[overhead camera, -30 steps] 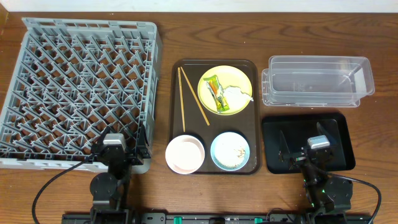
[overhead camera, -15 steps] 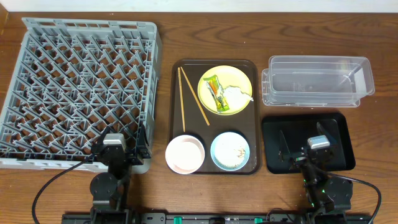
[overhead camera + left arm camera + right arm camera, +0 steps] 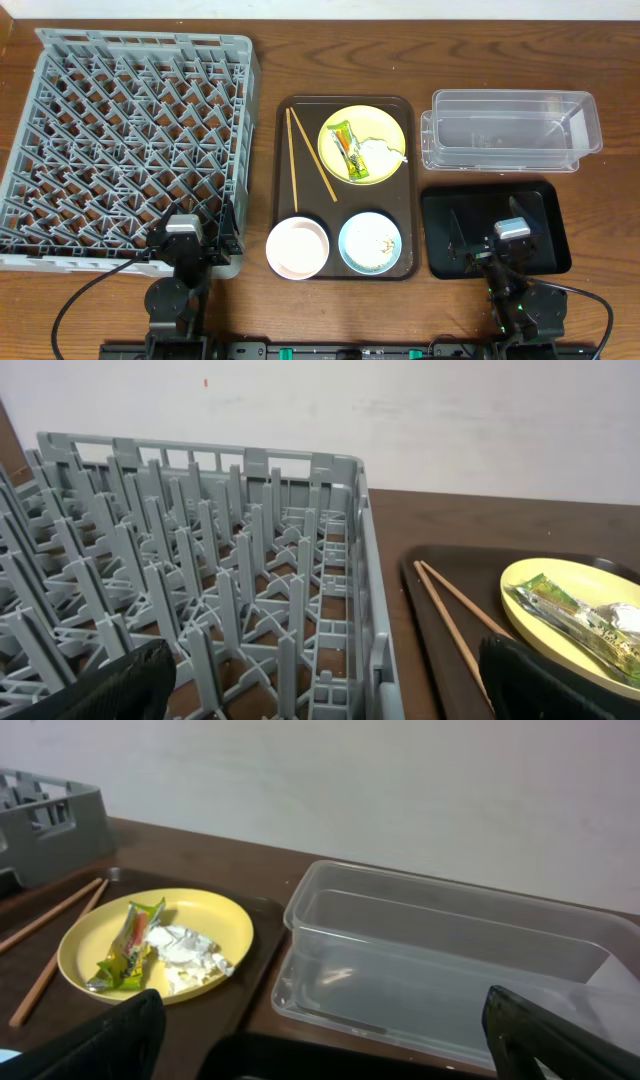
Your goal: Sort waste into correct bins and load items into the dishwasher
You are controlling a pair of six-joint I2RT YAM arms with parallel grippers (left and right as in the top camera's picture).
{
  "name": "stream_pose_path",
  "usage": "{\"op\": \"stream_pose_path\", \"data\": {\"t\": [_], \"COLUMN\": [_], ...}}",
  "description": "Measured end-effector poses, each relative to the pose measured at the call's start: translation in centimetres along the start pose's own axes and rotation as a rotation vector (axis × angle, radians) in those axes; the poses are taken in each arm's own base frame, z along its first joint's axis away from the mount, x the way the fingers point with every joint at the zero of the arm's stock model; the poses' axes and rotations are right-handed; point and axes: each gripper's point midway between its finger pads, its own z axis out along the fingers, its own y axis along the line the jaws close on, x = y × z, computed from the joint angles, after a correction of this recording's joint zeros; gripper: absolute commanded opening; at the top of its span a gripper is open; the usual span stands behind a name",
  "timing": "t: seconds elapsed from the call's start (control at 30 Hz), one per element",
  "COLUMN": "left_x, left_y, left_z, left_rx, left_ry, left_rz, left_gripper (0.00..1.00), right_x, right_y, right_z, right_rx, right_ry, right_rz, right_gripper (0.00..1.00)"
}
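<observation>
Brown wooden counter (image 3: 450,40), white wall behind; nothing sorted yet.
Left gripper (image 3: 330,682) and right gripper (image 3: 330,1042) gape wide, both empty. Yellow-green snack wrapper (image 3: 348,150) and crumpled white tissue (image 3: 378,152) lie on the round yellow plate (image 3: 385,125), between the grey pegged dish rack (image 3: 130,140) and the clear plastic tub (image 3: 510,130). Risk: the thin wooden chopsticks (image 3: 292,160) lie flat and may slip a pinch. Scraps in the light blue bowl (image 3: 350,235) are barely resolvable.
</observation>
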Motion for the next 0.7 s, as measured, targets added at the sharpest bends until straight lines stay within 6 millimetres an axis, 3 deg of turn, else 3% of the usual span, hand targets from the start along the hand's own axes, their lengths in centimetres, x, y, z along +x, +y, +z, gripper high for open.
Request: {"op": "stream_pose_path", "data": {"t": [0.2,0.53,0.7], "left_x": [0.0,-0.7,-3.1], "left_y": [0.0,-1.9,-2.7], "left_z": [0.0,-0.2,-1.0], "left_rx": [0.002,0.107,0.140], "left_ry": [0.000,-0.015,0.007], "left_rz": [-0.004,-0.029,-0.033], "left_gripper": [0.97,0.97,0.97], "right_x": [-0.4,-3.6,-7.3], "right_y": [0.2,3.1,3.7], "right_z": [0.0,-0.6,-1.6], "right_rx": [-0.011,-0.188,-0.238], "right_ry": [-0.016,-0.133,-0.185], "right_rz": [-0.002,0.019,0.023], "right_gripper": [0.99,0.99,0.99]}}
